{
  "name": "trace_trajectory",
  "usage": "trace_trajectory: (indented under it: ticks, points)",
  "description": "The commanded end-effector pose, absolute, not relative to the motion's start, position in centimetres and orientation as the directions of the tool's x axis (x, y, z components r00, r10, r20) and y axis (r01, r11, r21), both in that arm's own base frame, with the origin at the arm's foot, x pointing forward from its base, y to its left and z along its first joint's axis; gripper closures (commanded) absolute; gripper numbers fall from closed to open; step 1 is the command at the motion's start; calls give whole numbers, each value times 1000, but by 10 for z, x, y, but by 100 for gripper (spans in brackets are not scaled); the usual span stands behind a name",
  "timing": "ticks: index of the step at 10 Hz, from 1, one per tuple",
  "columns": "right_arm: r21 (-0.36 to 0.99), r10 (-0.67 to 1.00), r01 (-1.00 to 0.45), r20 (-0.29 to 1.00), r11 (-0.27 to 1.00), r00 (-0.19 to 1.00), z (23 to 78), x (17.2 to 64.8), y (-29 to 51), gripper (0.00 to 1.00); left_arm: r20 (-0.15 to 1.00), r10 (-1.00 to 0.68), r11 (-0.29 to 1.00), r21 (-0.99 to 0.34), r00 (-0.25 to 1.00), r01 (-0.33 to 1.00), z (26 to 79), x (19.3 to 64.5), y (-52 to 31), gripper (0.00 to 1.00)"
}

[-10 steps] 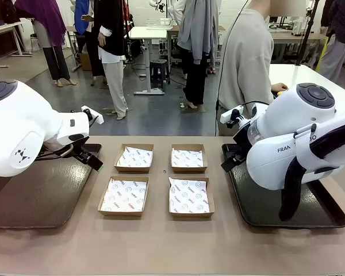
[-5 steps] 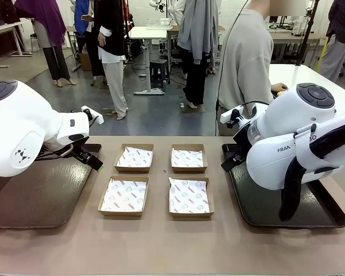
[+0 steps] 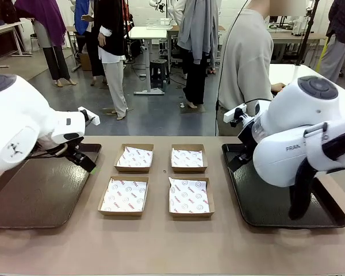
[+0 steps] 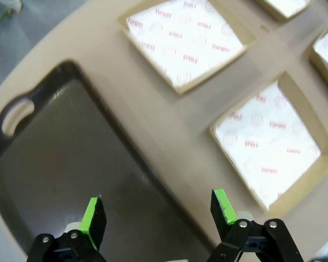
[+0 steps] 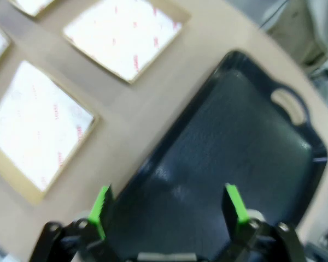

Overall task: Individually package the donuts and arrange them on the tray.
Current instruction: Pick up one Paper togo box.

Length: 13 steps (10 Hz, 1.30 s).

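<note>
No donuts are in view. Two dark trays lie on the table, one at the left (image 3: 29, 195) and one at the right (image 3: 259, 204). My left gripper (image 3: 86, 163) hangs open over the left tray's inner edge; in the left wrist view its green-padded fingers (image 4: 158, 210) stand apart above that tray (image 4: 54, 158) with nothing between them. My right gripper (image 3: 234, 161) is open over the right tray's far-left corner; in the right wrist view it (image 5: 169, 204) is empty above the tray (image 5: 235, 142).
Several shallow cardboard boxes lined with white printed paper sit between the trays: far left (image 3: 134, 157), far right (image 3: 188, 158), near left (image 3: 125, 196), near right (image 3: 190, 196). A person (image 3: 247, 63) stands at the far right of the table.
Both arms have drawn a little outward, the left one toward the left and the right one toward the right. Both grippers stay open and the boxes have not moved.
</note>
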State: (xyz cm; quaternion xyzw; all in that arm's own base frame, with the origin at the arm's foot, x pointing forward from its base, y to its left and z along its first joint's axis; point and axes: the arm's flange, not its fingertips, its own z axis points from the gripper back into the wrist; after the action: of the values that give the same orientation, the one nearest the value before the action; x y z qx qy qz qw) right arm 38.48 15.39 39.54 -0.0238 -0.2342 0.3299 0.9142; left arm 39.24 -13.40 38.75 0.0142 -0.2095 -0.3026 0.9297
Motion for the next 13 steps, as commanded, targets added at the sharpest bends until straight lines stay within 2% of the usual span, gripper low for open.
trace_trajectory:
  ticks: [1, 3, 5, 6, 7, 11, 13]
  points:
    - [-195, 609, -579, 316, 792, 727, 406, 296, 126, 0, 295, -590, 805, 136, 752, 578, 403, 302, -104, 0]
    - [-133, 609, -594, 181, 793, 772, 405, 253, 115, 0, 244, -612, 784, 61, 753, 617, 409, 266, -99, 0]
    - [-103, 591, -582, 152, 807, 793, 404, 226, 111, 0, 235, -602, 790, 37, 763, 612, 413, 240, -100, 0]
    - [-116, 580, -568, 164, 815, 798, 404, 231, 110, 0, 241, -577, 809, 35, 781, 587, 412, 241, -97, 0]
    - [-130, 617, -604, 133, 787, 776, 452, 305, 139, 0, 211, -607, 790, 60, 766, 610, 461, 317, -129, 0]
    - [-120, 609, -597, 127, 793, 783, 458, 297, 138, 0, 206, -602, 793, 47, 771, 607, 466, 310, -128, 0]
    - [286, 420, -466, 209, 837, 883, 457, 318, 105, 0, 271, -427, 810, -311, 863, 498, 465, 330, -108, 0]
